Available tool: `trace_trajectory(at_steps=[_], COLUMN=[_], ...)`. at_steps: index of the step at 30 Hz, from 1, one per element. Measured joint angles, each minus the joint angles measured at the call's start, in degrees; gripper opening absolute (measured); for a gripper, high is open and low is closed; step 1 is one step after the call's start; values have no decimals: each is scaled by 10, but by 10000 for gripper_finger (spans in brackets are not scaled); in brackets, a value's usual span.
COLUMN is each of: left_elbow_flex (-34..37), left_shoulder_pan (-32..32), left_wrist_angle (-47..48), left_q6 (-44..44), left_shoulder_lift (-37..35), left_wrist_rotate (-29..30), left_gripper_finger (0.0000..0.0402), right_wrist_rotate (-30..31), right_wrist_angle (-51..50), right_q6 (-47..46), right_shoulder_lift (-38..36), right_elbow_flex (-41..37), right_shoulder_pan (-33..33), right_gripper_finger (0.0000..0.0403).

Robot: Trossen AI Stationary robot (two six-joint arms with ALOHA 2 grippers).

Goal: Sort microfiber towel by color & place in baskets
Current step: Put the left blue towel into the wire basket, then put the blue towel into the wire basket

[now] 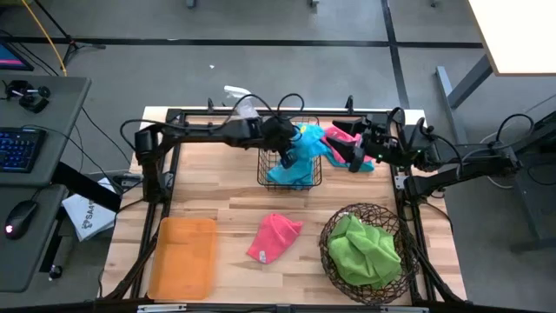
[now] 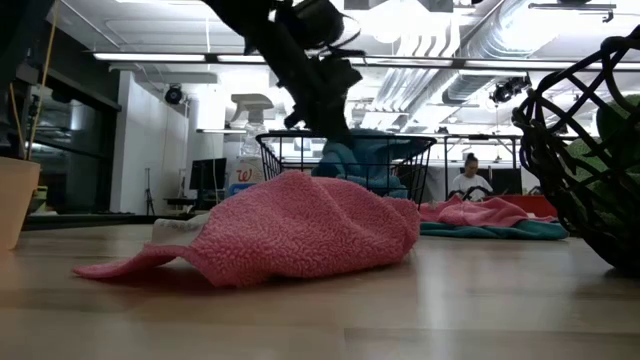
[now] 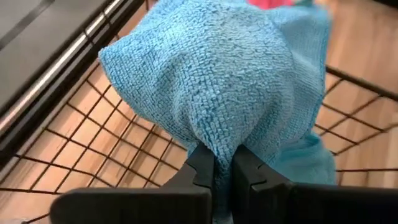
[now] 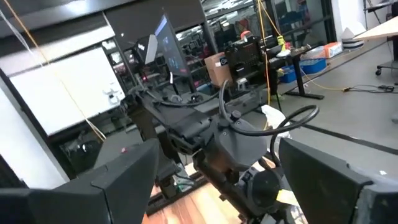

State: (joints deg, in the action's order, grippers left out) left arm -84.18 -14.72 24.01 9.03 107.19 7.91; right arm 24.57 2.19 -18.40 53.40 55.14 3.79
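Observation:
My left gripper [image 1: 287, 155] reaches down into the black wire basket [image 1: 263, 178] and is shut on a teal towel [image 3: 230, 74], which bunches up inside the basket [image 2: 350, 160]. My right gripper [image 1: 355, 159] is open and holds nothing; it hovers by a pink towel [image 1: 337, 136] lying on a teal one [image 1: 369, 163] near the far right edge. Another pink towel [image 1: 274, 237] lies crumpled mid-table [image 2: 290, 225]. Green towels [image 1: 363, 250] fill the round woven basket [image 1: 334, 228]. The orange tray [image 1: 182, 258] sits near left. My left gripper pinches a bunched fold of the teal towel [image 3: 224, 146] between its two fingers [image 3: 202, 168], coming from above into the wire basket. The cloth bulges out beyond the fingertips, slack, over the basket's grid floor [image 3: 93, 155]. How many layers it holds cannot be told.
A clear spray bottle [image 1: 239, 100] stands at the far edge behind the wire basket. The woven basket [image 2: 590, 150] looms at the right of the low view. Bare wood lies between tray and pink towel. A person [image 2: 468, 178] sits far beyond the table.

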Motion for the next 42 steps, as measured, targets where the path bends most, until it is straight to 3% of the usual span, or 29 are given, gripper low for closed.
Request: trace_trajectory(at_steps=[4,10,17,22,25,28,31,36,42], left_elbow_flex=[0,-1,-1,-1,-1,1,26,78,137], left_shoulder_pan=[-6,-24,-38,-41,-37,-27,-14,3,27], left_wrist_angle=[2,3,38,109,133,114,47,-4,-3], left_q6=[24,49,69,77,84,88,89,114,148], left_shoulder_lift=[9,-11,-43,-86,-132,-188,-247,-327,-380], left_wrist_rotate=[12,-18,-62,-103,-105,-83,-45,4,42], left_gripper_finger=[17,82,180,227,236,236,235,235,235], right_wrist_rotate=[-1,41,100,113,77,-31,-111,-123,-144], right_wrist_angle=[-26,-89,-180,-263,-357,-462,-554,-647,-611], right_q6=[20,28,-26,-109,-210,-271,-275,-205,-123], right_shoulder_lift=[-7,-26,-37,-36,-33,-20,14,94,153], right_elbow_flex=[0,0,0,0,0,0,0,-1,-43], right_shoulder_pan=[0,-1,-1,-14,-49,-111,-168,-234,-276], right_gripper_finger=[326,326,326,326,326,326,326,326,326])
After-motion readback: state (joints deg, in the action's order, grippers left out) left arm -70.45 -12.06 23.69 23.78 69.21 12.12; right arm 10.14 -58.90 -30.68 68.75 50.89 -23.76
